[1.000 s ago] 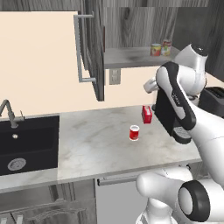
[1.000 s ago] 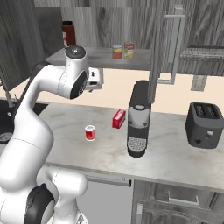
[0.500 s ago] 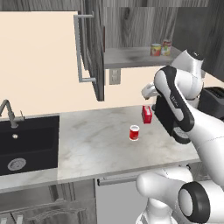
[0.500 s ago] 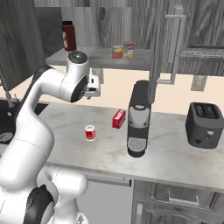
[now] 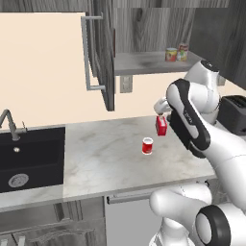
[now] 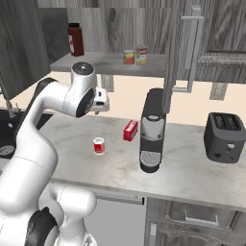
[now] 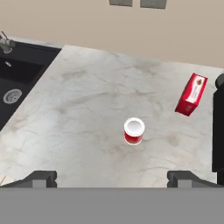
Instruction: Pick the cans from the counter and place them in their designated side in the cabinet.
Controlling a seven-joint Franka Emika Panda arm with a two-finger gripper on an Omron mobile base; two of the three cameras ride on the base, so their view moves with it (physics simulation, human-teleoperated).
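Hovering fully open and empty above the worktop [image 7: 78, 109], the end effector [image 7: 112, 178] should drop straight over the upright red can [image 7: 134, 131], clear of the red box [image 7: 191, 94], before closing.

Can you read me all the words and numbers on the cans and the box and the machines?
No text can be read anywhere.
Red can on the counter: white band, no words to make out.
Two cans on the cabinet shelf: labels too small and blurred.
Red box: a small mark, too blurred to read.
Coffee machine and toaster: no visible writing.
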